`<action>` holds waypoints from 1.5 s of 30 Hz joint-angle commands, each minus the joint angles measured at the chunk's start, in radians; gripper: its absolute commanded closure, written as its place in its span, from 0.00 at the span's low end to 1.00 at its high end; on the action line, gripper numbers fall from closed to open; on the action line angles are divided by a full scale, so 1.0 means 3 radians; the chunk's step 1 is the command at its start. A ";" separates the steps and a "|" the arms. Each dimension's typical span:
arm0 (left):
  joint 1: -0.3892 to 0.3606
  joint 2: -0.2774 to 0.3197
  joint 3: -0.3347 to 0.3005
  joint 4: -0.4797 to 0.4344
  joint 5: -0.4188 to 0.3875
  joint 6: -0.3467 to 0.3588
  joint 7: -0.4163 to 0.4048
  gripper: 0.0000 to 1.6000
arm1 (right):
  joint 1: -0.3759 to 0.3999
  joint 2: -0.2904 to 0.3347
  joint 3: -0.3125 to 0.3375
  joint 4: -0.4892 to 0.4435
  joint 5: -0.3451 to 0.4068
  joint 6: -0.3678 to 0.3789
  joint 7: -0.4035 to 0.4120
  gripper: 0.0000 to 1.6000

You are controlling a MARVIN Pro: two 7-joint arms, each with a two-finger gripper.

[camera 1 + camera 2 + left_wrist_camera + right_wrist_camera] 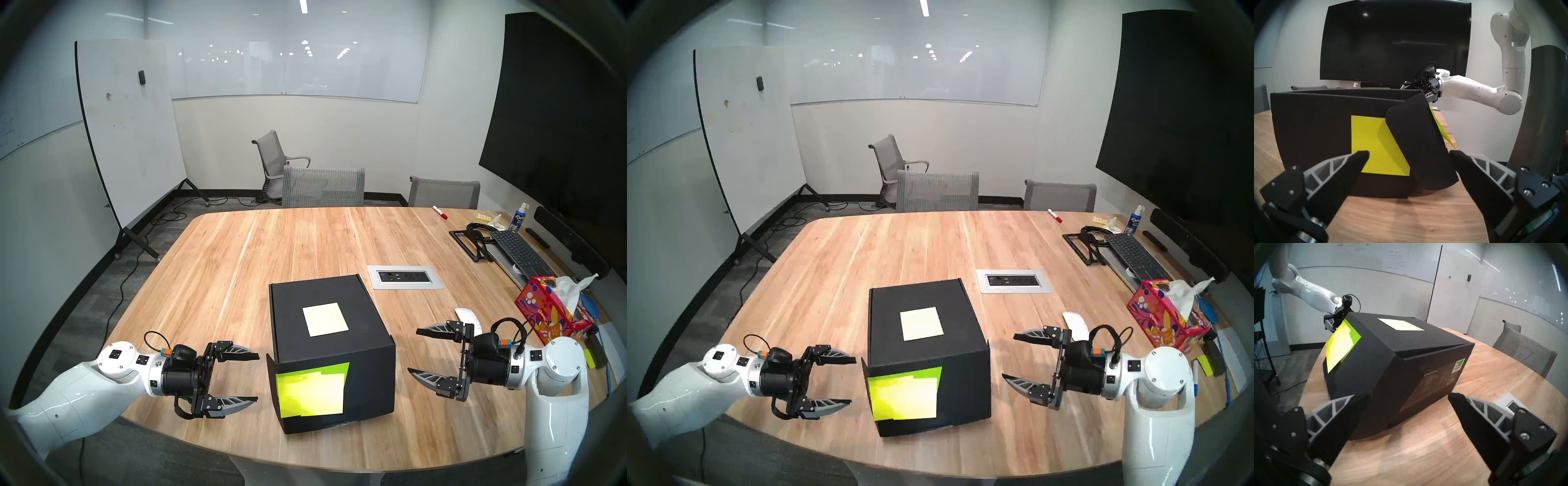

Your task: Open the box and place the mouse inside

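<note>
Both pincers are standing wide open and holding nothing; the left gripper (256,378) is sitting level just beside the box (325,342), fingertips pointing at its left wall near the front corner, not touching as far as the head view shows; the right gripper (415,351) is hovering off the box's right side, clearly apart from it, angled slightly down toward it.

The box is sitting mid-table (237,258) near the robot's edge, lid still down; the side flap (1417,146) at the front-left corner is peeling outward, right in front of the left fingertips; the lid's front lip carries the yellow-green note (310,390).

The mouse (468,317) is lying on the table behind the right gripper, partly hidden by it, long axis running roughly away from the robot; so the right arm is clearly nearer to it.

My read: the lid is coming first, the left side best placed for that flap; the mouse pickup is falling to the right arm, which needs to back off and turn toward it.
</note>
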State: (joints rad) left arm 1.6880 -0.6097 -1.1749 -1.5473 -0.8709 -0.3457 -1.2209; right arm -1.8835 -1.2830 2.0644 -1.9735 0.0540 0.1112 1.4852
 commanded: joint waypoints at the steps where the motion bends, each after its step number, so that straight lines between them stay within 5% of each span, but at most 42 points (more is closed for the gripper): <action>1: 0.0049 0.0034 -0.0037 -0.0127 -0.0074 0.0022 0.0029 0.00 | 0.0054 0.0275 -0.0079 0.0009 0.0255 0.0343 -0.0006 0.00; 18: 0.0081 0.0049 -0.0030 -0.0243 -0.0124 0.0058 0.0101 0.00 | -0.0049 0.0587 -0.0244 0.0027 0.0707 0.0618 -0.0006 0.00; 45: 0.0126 0.0079 -0.0038 -0.0294 -0.0152 0.0074 0.0155 0.00 | -0.0027 0.0504 -0.0586 0.0091 0.0469 0.0480 -0.0007 0.00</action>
State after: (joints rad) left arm 1.7225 -0.5876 -1.1819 -1.6225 -0.9070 -0.3218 -1.1716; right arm -1.9017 -1.1229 1.8867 -1.9419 0.1813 0.2491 1.4841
